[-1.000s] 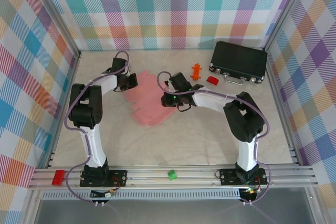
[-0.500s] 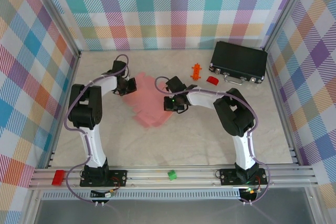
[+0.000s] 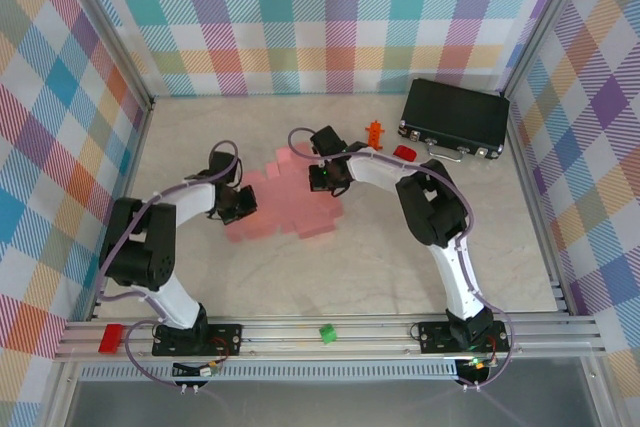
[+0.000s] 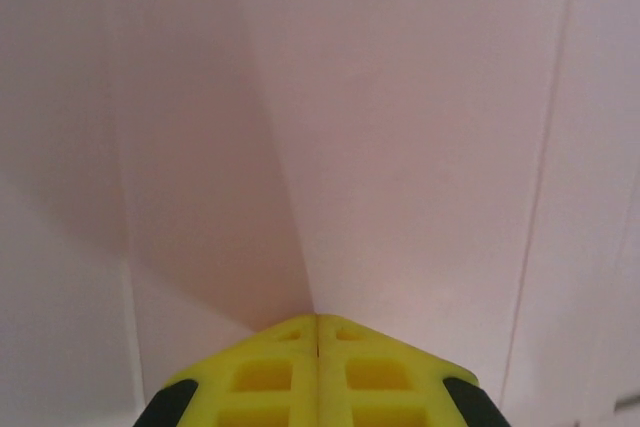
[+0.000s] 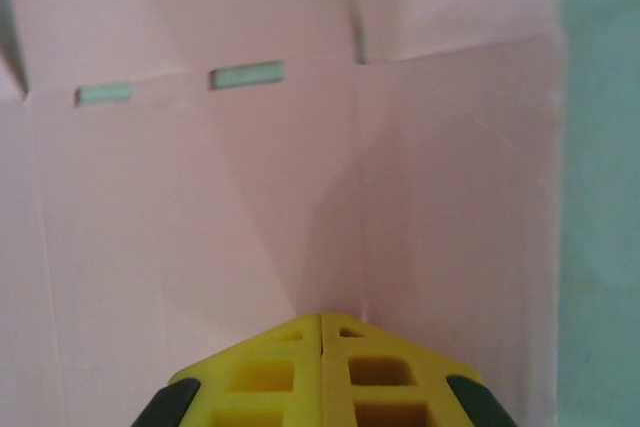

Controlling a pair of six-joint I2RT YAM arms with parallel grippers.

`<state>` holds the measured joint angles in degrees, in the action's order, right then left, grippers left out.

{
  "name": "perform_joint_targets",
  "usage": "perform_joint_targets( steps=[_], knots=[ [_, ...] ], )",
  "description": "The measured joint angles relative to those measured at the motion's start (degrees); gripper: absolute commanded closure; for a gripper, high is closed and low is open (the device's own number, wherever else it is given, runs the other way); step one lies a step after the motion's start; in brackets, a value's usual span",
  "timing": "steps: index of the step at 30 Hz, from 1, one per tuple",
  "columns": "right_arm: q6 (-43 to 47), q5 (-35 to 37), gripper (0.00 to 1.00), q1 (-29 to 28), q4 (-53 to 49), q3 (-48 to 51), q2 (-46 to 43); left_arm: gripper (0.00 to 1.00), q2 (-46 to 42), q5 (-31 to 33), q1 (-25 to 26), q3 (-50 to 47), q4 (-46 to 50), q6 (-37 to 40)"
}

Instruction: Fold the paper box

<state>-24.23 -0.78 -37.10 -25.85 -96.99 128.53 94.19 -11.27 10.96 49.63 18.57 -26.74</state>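
From the top external view, the salmon-pink thin card paper box, a flat multi-flap cut-out sheet, is lying on the pale desk about midway between the left and right edges. The left end effector is sitting on the sheet's left side, and the right end effector is sitting on its far right part. A black hard case with metal latches is lying by the far right corner. A small red block and an orange plastic piece are lying just to the left of it.

In the left wrist view, the left end effector is clenched, its yellow fingers meeting tip to tip against the pink card, with a crease running up from the tips.

In the right wrist view, the right end effector is likewise clenched on nothing visible, its tips touching the card below two narrow slots. The desk is showing beyond the sheet's right edge.
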Motion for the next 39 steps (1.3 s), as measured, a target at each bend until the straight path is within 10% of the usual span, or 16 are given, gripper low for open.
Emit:
perform_joint_targets(
  steps=[14,27,39],
  knots=[
    [-0.44,-6.10,0.88,1.14,-1.11,3.96,-4.76,0.71,-8.74,-0.70,4.39,1.55,-0.07,-4.39],
    [-4.96,-9.81,0.97,0.87,4.39,15.50,-12.44,1.00,3.72,0.83,1.99,9.90,1.29,8.76],
    [-4.59,-6.84,0.97,0.87,0.96,7.61,-4.57,1.00,3.37,1.86,3.34,4.42,2.32,6.54]
  ],
)
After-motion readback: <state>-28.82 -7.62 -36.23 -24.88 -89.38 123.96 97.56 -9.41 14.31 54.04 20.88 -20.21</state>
